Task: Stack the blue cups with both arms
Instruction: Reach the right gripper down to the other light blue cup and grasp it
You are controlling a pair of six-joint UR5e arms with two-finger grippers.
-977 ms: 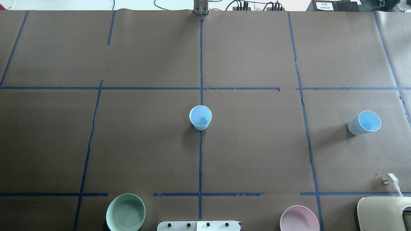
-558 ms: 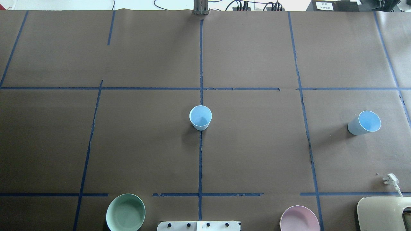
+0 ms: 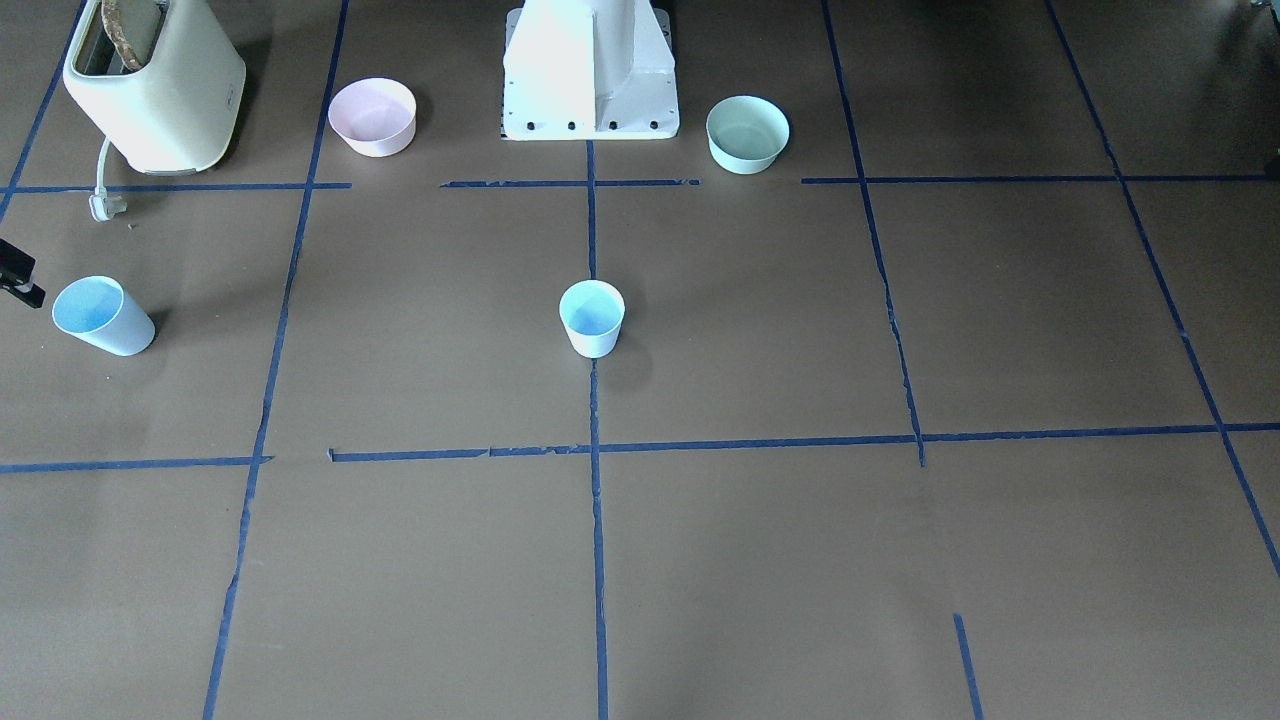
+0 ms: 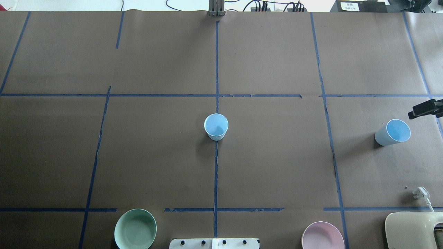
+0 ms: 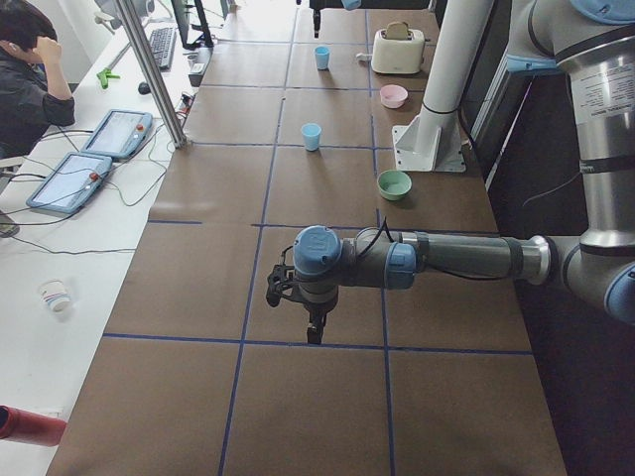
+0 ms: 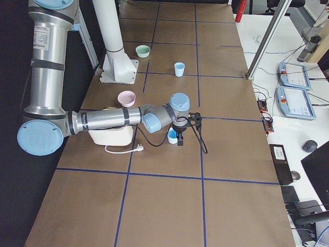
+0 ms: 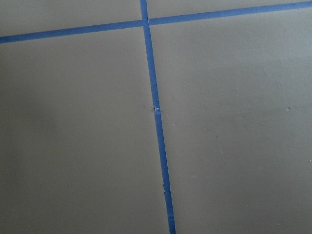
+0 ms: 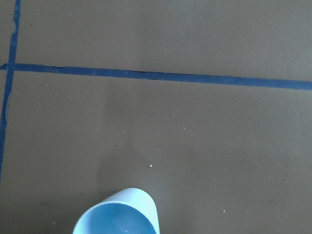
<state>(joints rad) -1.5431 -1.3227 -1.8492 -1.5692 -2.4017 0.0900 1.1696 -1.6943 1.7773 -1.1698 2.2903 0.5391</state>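
Observation:
One blue cup (image 4: 216, 126) stands upright at the table's middle, also in the front view (image 3: 592, 317). The second blue cup (image 4: 392, 132) stands far right, also in the front view (image 3: 102, 315) and at the right wrist view's lower edge (image 8: 119, 217). My right gripper (image 4: 423, 109) pokes in at the overhead view's right edge, just beyond that cup and apart from it; only part of it shows, so I cannot tell if it is open. My left gripper (image 5: 312, 332) shows only in the left side view, far from both cups, pointing down; I cannot tell its state.
A cream toaster (image 4: 412, 230) with its white plug (image 4: 420, 193) sits at the near right corner. A pink bowl (image 4: 322, 236) and a mint-green bowl (image 4: 135, 229) flank the white pedestal (image 3: 590, 70). An operator (image 5: 25, 79) sits beside the table.
The right gripper's black tip has come into the overhead view at the right edge, beside the right cup. Both cups are where they were.

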